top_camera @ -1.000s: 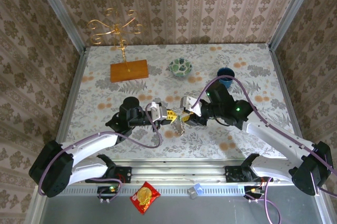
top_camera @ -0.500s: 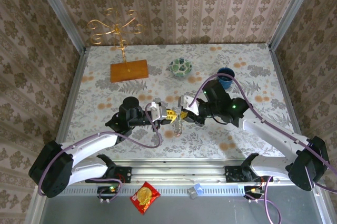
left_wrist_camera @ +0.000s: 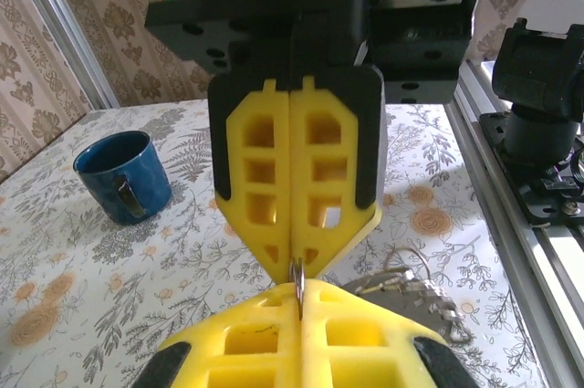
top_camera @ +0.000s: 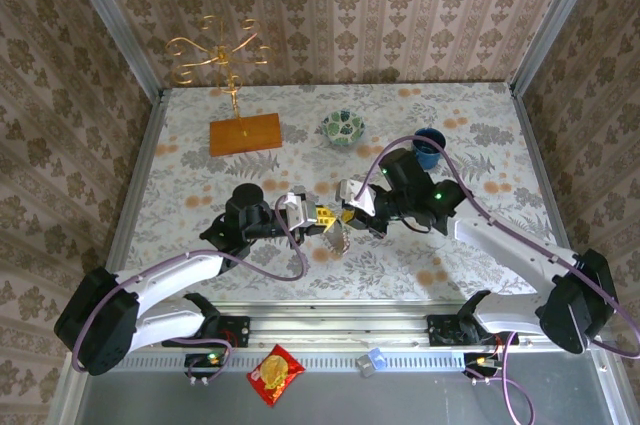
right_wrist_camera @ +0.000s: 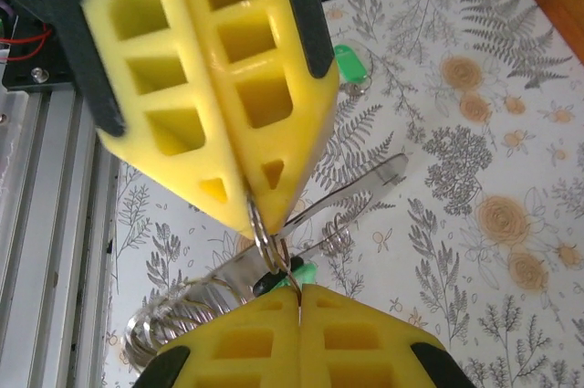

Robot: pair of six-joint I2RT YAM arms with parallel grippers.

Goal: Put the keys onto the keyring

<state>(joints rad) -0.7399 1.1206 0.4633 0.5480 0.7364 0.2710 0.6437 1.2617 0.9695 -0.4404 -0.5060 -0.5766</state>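
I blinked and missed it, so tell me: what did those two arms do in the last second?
The right gripper moved left toward the left gripper and closed its jaws on the keyring that the left one pinches. The left gripper, blue mug and green bowl stayed put.

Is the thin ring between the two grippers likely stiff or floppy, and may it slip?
The keyring looks like thin stiff metal wire, so it probably keeps its shape. It is pinched only at the very tips of the yellow pads, so it might pivot or slip.
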